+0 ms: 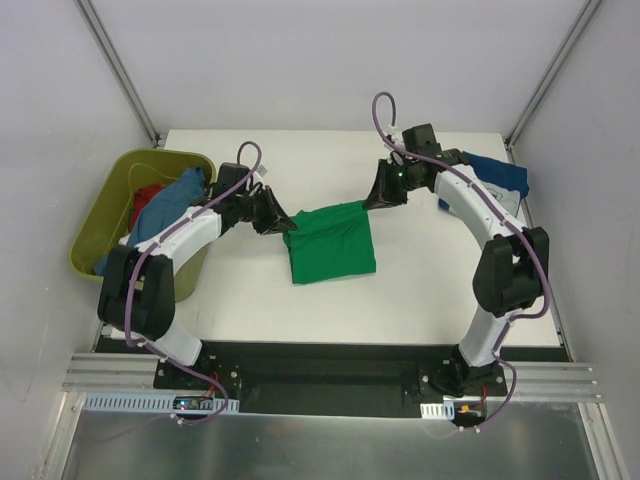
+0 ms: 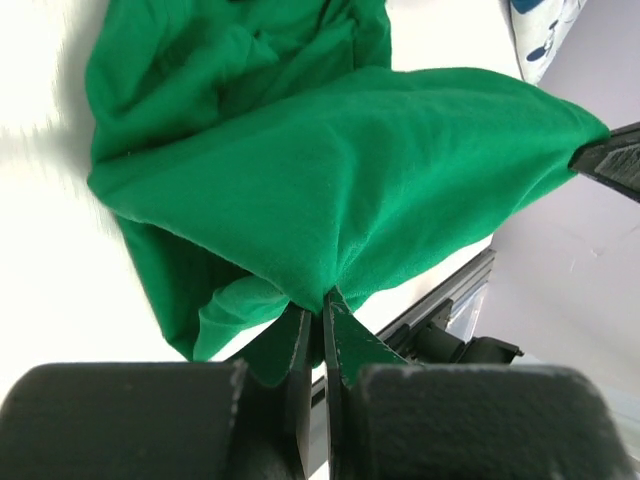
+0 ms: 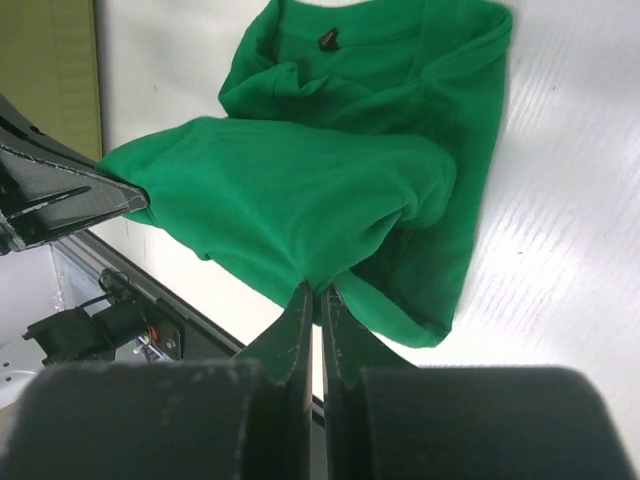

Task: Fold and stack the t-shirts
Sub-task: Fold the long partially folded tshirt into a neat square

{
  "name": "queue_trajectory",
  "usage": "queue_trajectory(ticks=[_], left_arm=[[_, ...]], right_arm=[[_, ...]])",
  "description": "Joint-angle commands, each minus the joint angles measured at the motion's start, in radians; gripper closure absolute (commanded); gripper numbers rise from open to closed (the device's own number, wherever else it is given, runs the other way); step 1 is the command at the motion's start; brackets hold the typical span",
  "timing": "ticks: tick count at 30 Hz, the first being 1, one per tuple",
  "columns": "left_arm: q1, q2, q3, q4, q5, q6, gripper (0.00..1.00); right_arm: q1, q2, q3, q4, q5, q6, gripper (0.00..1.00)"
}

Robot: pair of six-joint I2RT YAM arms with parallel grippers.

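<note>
The bright green t-shirt (image 1: 330, 242) lies partly folded in the middle of the table, its far edge lifted between the two grippers. My left gripper (image 1: 280, 222) is shut on its left corner (image 2: 322, 290). My right gripper (image 1: 375, 197) is shut on its right corner (image 3: 318, 285). The green cloth hangs taut between them; its collar with a dark tag (image 3: 327, 41) rests on the table. A white t-shirt (image 1: 497, 175) with a navy print lies at the far right, seen as a patch in the left wrist view (image 2: 545, 25). Mid-blue (image 1: 170, 205) and red (image 1: 150, 195) shirts sit in the tub.
An olive-green plastic tub (image 1: 118, 190) stands off the table's left edge beside the left arm. The white table (image 1: 420, 290) ends at a black rail with aluminium framing near the arm bases. Grey walls enclose the back and sides.
</note>
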Motion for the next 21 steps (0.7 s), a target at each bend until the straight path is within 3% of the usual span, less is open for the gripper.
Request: queue_trajectory(ticks=[1, 7, 10, 12, 13, 15, 16, 18, 20, 21], left_arm=[[0.018, 0.108, 0.096, 0.038, 0.112, 0.048, 1.0], [0.069, 0.243, 0.15, 0.069, 0.149, 0.023, 1.0], [0.086, 0.301, 0.188, 0.079, 0.154, 0.019, 0.87], [0.092, 0.339, 0.208, 0.084, 0.158, 0.015, 0.73], [0.095, 0.349, 0.228, 0.09, 0.164, 0.009, 0.7], [0.096, 0.364, 0.244, 0.095, 0.184, 0.003, 0.49], [0.096, 0.363, 0.25, 0.096, 0.19, 0.002, 0.45], [0.096, 0.332, 0.244, 0.103, 0.2, 0.005, 0.4], [0.093, 0.297, 0.207, 0.106, 0.187, 0.012, 0.37], [0.09, 0.256, 0.19, 0.106, 0.177, 0.025, 0.34]], right_arm=[[-0.019, 0.04, 0.07, 0.034, -0.036, -0.021, 0.99], [-0.047, 0.148, 0.125, 0.059, -0.063, -0.007, 1.0], [-0.05, 0.216, 0.157, 0.097, -0.069, -0.012, 0.99], [-0.053, 0.28, 0.192, 0.091, -0.066, -0.013, 0.96], [-0.056, 0.3, 0.235, 0.088, -0.075, -0.012, 0.84], [-0.056, 0.342, 0.278, 0.065, -0.08, -0.015, 0.74], [-0.056, 0.348, 0.293, 0.058, -0.08, -0.015, 0.59], [-0.055, 0.333, 0.307, 0.047, -0.073, -0.019, 0.42], [-0.053, 0.298, 0.26, 0.05, -0.047, -0.025, 0.02], [-0.055, 0.254, 0.237, 0.056, -0.036, -0.025, 0.03]])
